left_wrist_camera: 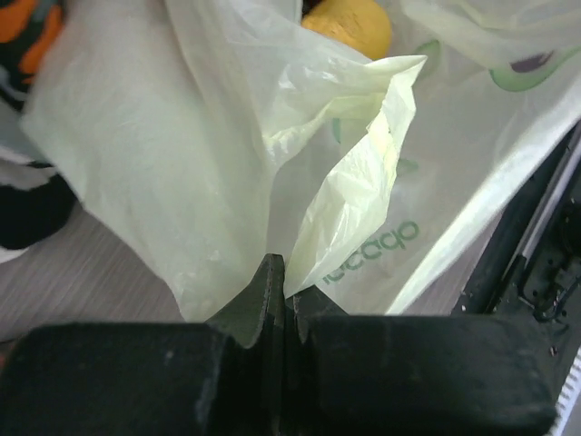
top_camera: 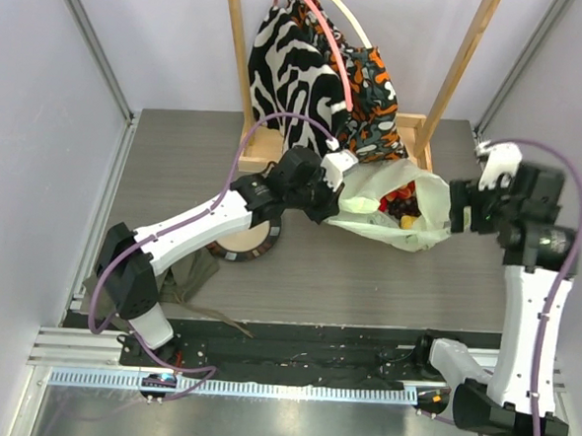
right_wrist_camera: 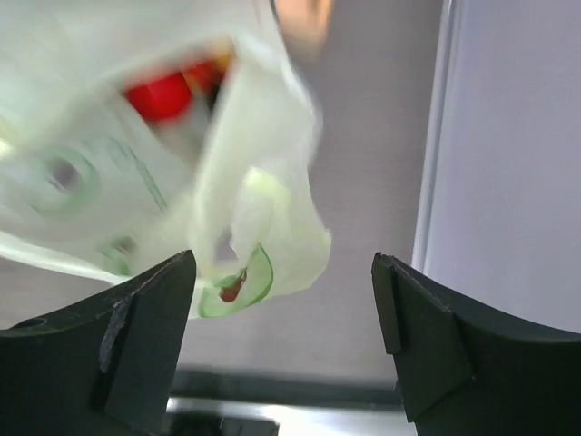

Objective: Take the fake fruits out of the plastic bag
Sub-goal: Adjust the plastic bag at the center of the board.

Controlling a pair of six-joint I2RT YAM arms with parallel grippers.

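Green "ocado" print (left_wrist_camera: 377, 250), plastic bag (left_wrist_camera: 172, 136)

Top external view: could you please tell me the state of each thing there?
plastic bag, crumpled, on its side.
fake fruits, inside the plastic bag.
left gripper, jaws shut on the plastic bag.
right gripper, jaws open, gripping nothing.
plate, flat, partly hidden.

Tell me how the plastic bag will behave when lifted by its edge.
Likely floppy: the plastic bag folds and crumples where the left gripper pinches it. Probably light itself, yet the fake fruits inside should make it sag and could roll out.
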